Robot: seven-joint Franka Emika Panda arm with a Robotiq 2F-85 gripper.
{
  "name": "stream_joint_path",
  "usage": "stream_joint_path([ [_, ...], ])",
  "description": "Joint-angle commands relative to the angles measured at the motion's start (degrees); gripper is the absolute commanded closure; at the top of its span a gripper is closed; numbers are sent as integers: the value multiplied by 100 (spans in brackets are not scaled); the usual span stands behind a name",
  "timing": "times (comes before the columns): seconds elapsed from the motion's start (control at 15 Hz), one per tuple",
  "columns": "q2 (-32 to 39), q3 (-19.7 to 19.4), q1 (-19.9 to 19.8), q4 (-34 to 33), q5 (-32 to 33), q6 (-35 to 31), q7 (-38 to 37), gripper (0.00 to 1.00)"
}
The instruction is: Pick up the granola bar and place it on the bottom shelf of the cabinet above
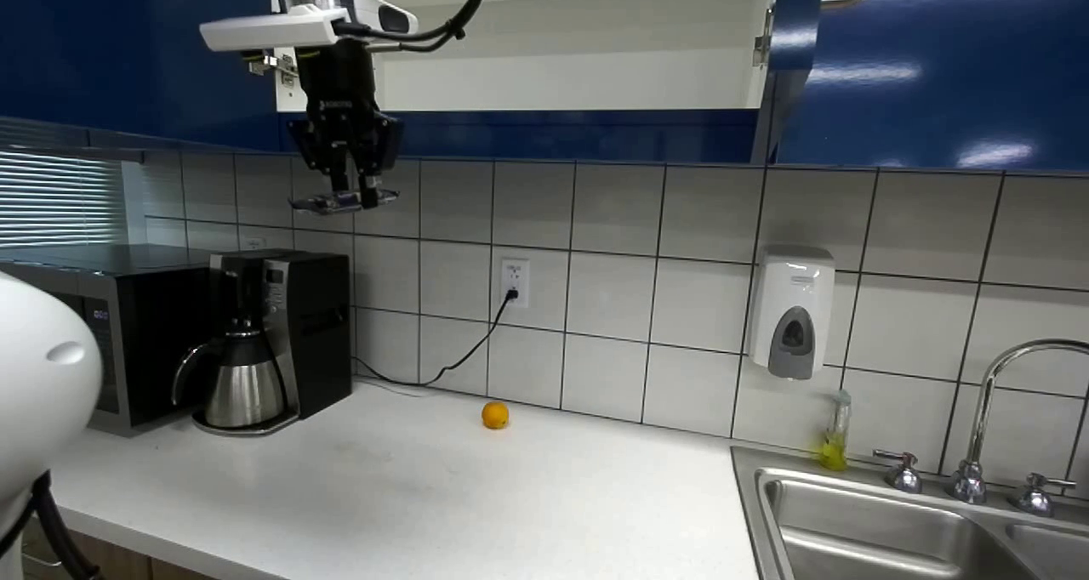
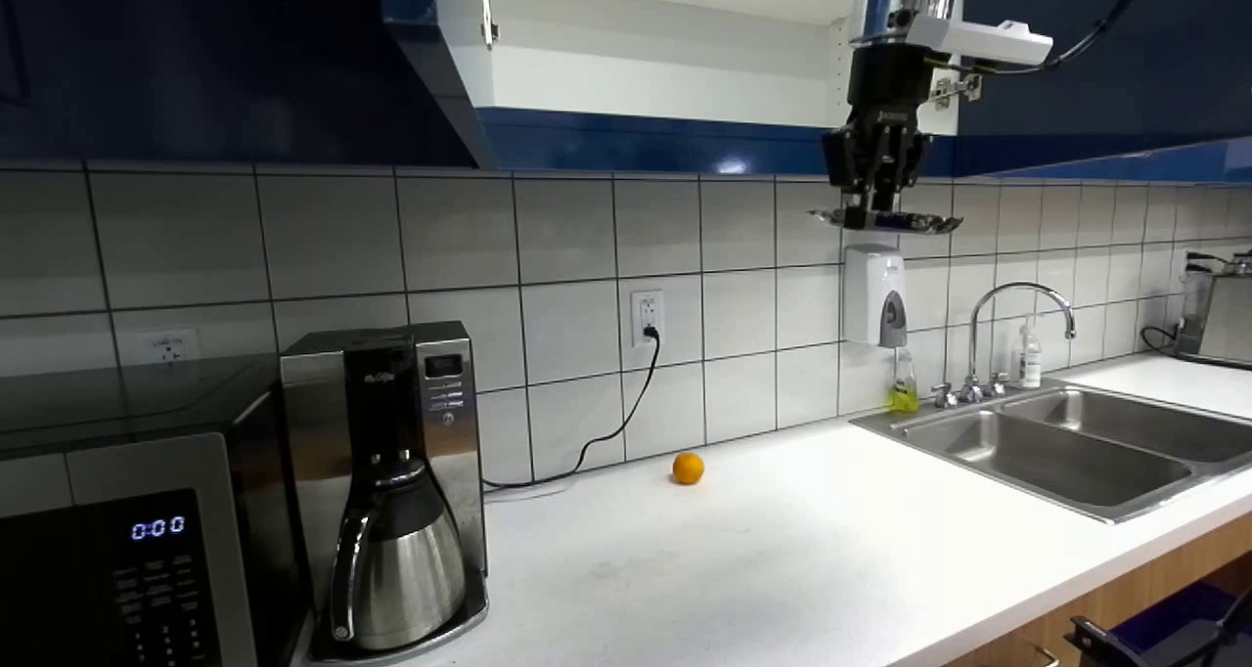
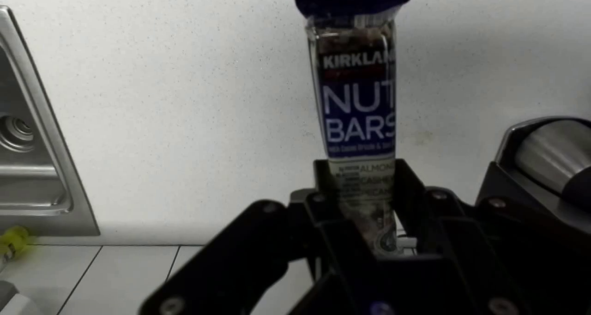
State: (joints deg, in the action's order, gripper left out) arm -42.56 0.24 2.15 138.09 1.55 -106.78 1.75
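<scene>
Wrist view showed our gripper clamped on the granola bar. In both exterior views we held it lower than the open cabinet and well above the bench, where an orange ball lay.

High above the smooth countertop, we see the shiny, plastic-wrapped granola bar, its end crinkled, against the matt gripper. The cabinet above the countertop gleams glossy outside and looks matt within. On the countertop, a coffee maker pairs plastic with brushed metal; set into the countertop, we find a satin steel sink with polished faucet; below the countertop, wood-grain panels.
</scene>
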Motion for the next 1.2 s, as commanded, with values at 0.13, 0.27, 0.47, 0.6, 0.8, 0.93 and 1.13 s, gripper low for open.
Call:
stream_joint_path([
  [0.13, 238, 151, -79, -1011, -157, 540, -462, 89],
  [0.27, 384, 173, -55, -1349, -165, 614, -503, 89],
  [0.47, 662, 267, -78, -1882, -137, 679, -655, 89],
  [0.6, 882, 307, -73, -2228, -139, 728, -733, 89],
  [0.8, 1233, 381, -85, -2741, -116, 809, -907, 89],
  [0.93, 1476, 420, -86, -3060, -100, 845, -1008, 89],
  [1.13, 1895, 474, -92, -3601, -70, 950, -1189, 89],
])
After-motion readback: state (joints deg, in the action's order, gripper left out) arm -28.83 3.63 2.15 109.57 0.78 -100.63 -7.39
